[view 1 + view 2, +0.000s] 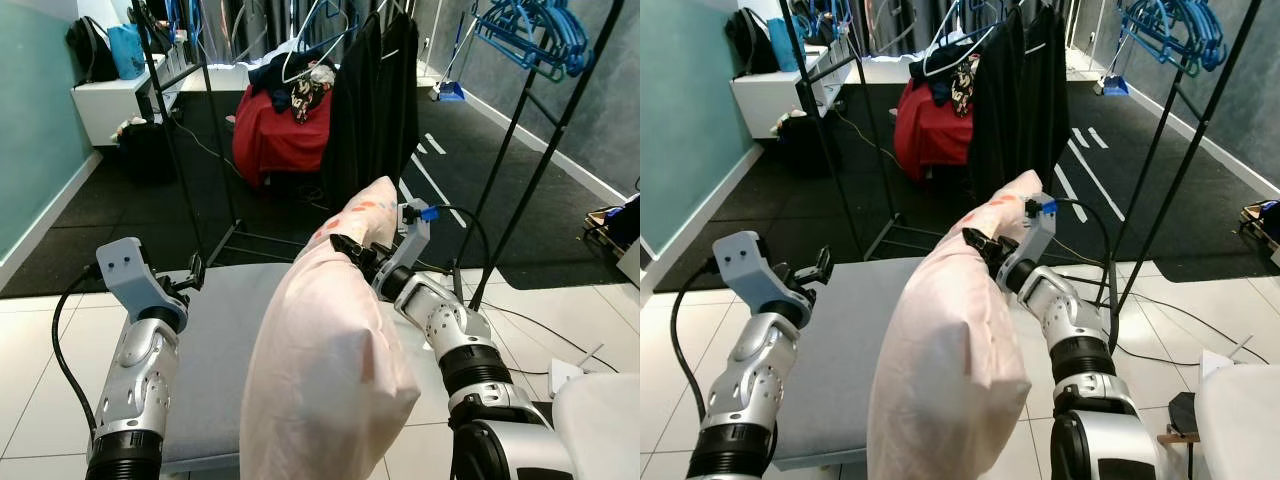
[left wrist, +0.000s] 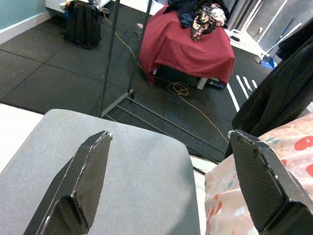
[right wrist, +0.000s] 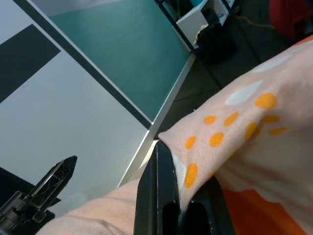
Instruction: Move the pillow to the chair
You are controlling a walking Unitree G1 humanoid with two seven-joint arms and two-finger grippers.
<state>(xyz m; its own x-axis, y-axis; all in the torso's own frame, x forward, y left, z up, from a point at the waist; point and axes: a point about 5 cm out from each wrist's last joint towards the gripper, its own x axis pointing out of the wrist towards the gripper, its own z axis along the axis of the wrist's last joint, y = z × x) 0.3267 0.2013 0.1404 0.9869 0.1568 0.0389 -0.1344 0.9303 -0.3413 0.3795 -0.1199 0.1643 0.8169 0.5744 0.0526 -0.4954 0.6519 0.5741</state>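
We judge the carry is under way: our right gripper has its fingers clamped on a fold of the pale pink fabric pillow with orange and white spots, which hangs from them just beside the grey padded chair seat. Our left gripper hovers over that seat, fingers spread and holding nothing. Next we should swing the pillow over the seat and let go. No containers can be made out.
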